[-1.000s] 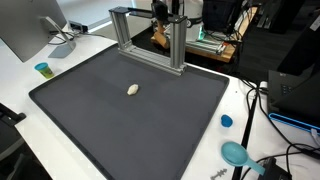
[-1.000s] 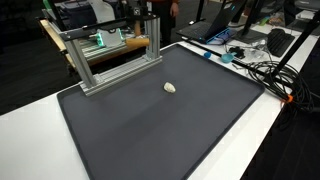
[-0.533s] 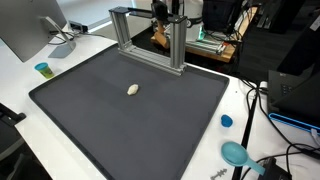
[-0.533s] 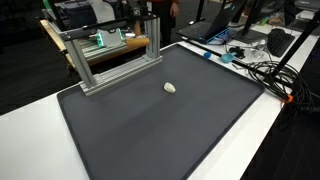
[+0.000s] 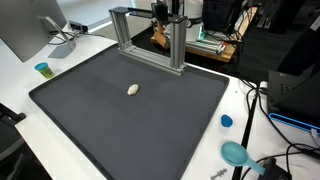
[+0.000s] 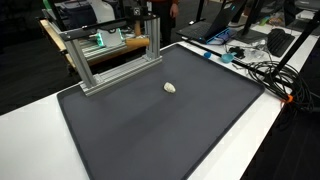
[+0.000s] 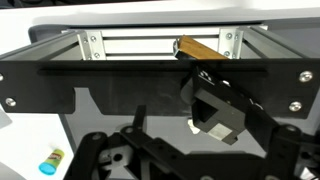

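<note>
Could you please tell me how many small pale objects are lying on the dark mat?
1: a pale object near the middle of the mat, in front of the metal frame. Nothing seems hidden.

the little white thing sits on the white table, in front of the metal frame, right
No, the little white thing lies on the dark mat, not the white table, in front of the metal frame; both exterior views show it.

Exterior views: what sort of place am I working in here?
Probably a lab or workshop: a monitor, loose tangled cables, and a metal frame standing at the edge of a dark mat.
</note>
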Available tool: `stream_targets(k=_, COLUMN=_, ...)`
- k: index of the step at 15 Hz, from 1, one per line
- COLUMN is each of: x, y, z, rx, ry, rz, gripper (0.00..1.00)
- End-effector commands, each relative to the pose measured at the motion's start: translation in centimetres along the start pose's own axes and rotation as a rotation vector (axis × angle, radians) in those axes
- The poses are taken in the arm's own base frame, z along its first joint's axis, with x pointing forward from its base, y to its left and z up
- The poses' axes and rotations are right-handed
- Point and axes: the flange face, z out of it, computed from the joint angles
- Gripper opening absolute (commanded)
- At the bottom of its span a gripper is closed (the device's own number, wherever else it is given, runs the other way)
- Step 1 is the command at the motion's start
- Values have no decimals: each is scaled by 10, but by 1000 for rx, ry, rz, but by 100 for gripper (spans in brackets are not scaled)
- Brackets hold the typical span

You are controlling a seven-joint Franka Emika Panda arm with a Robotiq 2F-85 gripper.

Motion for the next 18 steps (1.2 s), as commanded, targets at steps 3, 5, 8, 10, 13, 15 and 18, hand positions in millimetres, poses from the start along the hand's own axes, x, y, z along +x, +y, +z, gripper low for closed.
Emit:
stream_targets(k=3, x=11, y=-19, z=-22, rx=-45, ry=-39, rz=288, gripper=100)
stream_targets(k=5, x=17, y=-30, z=-28, rx=-52, ry=-32, rz=351, gripper=100)
stream_targets(k=8, x=13, y=-33, z=-27, rx=-40, ry=-8, rz=321, gripper=100)
stream_targets(k=10, x=17, y=-35, z=-30, rx=-19, ry=-10, rz=324, gripper=100)
stream_targets(k=13, x=20, y=-37, z=-27, rx=-68, ry=3, rz=396, gripper=100)
stream_targets(k=15, x=21, y=-42, z=-22, rx=-94, ry=-1, rz=477, gripper=100)
stream_targets(k=18, x=22, y=-53, z=-13, rx=-64, ry=1, rz=499, gripper=100)
